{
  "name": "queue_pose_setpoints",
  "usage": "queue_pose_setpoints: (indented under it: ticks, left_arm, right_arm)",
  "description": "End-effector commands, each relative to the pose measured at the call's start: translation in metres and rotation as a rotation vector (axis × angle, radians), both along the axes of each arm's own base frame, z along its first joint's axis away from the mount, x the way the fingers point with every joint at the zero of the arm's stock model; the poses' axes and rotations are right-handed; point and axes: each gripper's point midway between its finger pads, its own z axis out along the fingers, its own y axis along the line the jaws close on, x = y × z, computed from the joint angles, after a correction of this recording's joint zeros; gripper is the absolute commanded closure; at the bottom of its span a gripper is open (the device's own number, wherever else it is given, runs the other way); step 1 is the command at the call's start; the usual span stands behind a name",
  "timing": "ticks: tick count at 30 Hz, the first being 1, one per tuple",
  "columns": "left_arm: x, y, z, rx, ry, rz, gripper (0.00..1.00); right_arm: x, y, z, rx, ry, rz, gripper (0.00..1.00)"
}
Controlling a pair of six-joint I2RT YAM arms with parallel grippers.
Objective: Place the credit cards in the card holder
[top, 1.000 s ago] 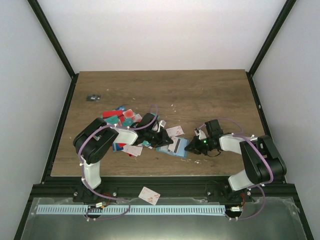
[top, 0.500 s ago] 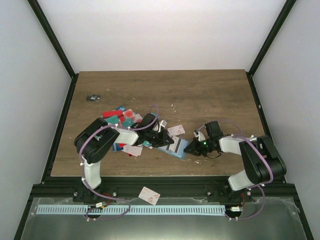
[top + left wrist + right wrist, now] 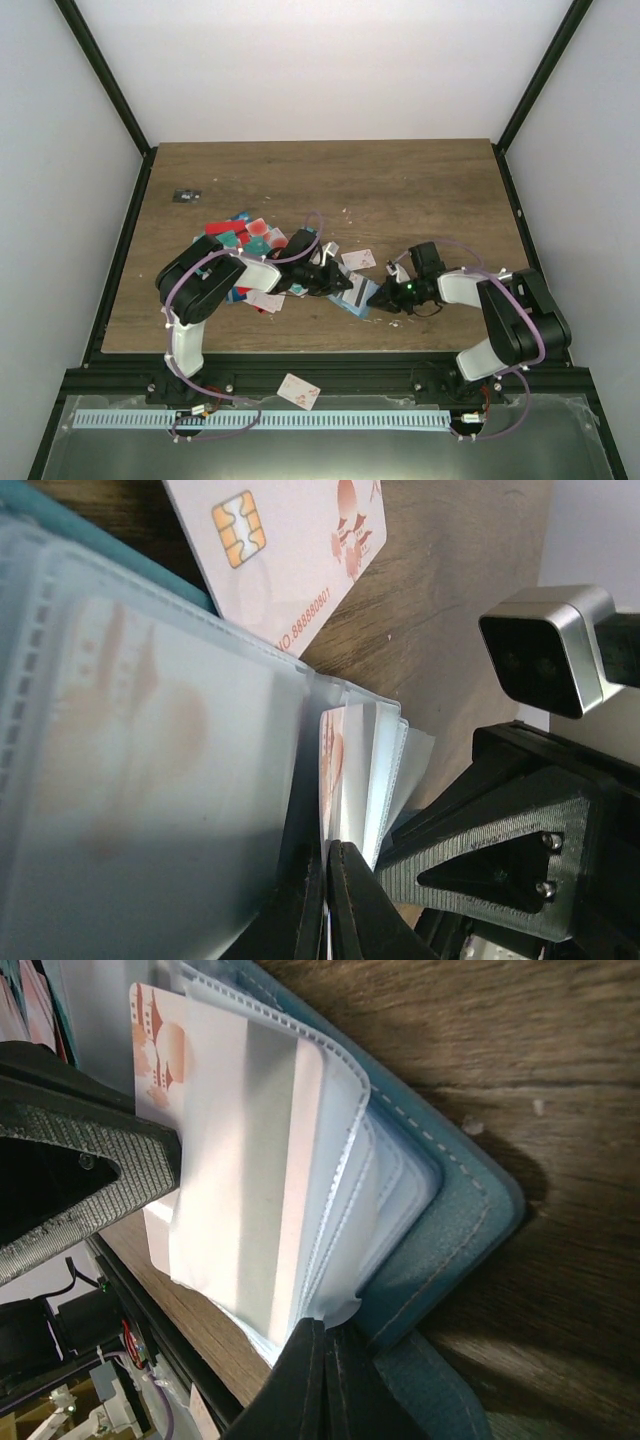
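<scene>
The teal card holder (image 3: 357, 301) lies open on the table between both arms, its clear sleeves (image 3: 300, 1160) fanned up from the teal cover (image 3: 450, 1230). My left gripper (image 3: 328, 848) is shut on a white credit card with red blotches (image 3: 331, 770), whose edge sits among the sleeves (image 3: 375, 770). My right gripper (image 3: 322, 1328) is shut on the lower edge of the sleeves. In the top view the left gripper (image 3: 338, 284) and right gripper (image 3: 381, 297) nearly meet over the holder. Another white card (image 3: 290, 550) lies flat beside the holder.
A heap of red, teal and white cards (image 3: 245, 240) lies left of the holder behind the left arm. One white card (image 3: 298, 390) rests off the table on the front ledge. A small dark object (image 3: 185, 195) sits far left.
My left gripper has moved right with its card, up to the holder's sleeves. The right gripper has stayed in place, still gripping the sleeves.
</scene>
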Motion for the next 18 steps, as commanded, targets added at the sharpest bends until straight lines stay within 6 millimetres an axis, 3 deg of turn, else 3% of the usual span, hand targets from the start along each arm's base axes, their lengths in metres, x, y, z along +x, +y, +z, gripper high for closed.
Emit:
queue_pose_setpoints:
  ticks: [1, 12, 18]
  left_arm:
    - [-0.02, 0.005, -0.024, 0.081, 0.029, -0.066, 0.96]
    - [-0.037, -0.01, -0.023, 0.051, 0.069, -0.124, 0.93]
    - [-0.036, -0.009, -0.024, 0.132, 0.033, -0.199, 0.81]
  right_arm:
    - [-0.006, -0.009, -0.015, -0.106, 0.071, 0.004, 0.99]
    - [0.007, -0.002, -0.013, -0.089, 0.036, 0.044, 0.99]
    - [0.018, -0.006, -0.013, -0.145, -0.002, 0.059, 0.99]
